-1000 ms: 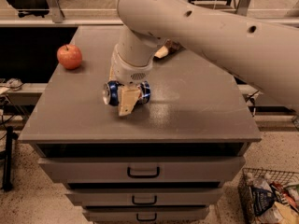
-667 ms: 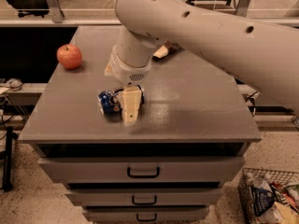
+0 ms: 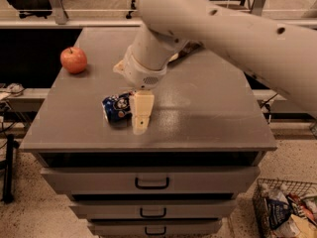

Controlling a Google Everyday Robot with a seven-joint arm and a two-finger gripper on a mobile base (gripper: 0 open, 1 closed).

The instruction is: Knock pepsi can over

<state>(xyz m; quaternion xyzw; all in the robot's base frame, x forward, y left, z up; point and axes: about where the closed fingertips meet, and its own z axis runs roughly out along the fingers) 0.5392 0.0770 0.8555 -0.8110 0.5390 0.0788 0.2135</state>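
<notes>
The dark-blue pepsi can [image 3: 116,107] lies on its side on the grey cabinet top [image 3: 208,113], near the front edge, logo facing up. My gripper [image 3: 140,118] hangs from the large white arm right beside the can's right end. One cream finger [image 3: 141,110] shows, pointing down at the tabletop and touching or nearly touching the can.
A red apple [image 3: 74,60] sits at the back left of the top. A tan object [image 3: 178,53] is mostly hidden behind the arm. Drawers [image 3: 151,182] are below the front edge. A wire basket [image 3: 287,207] with packets stands on the floor at right.
The gripper has barely moved; the can has moved slightly left, lying on its side throughout.
</notes>
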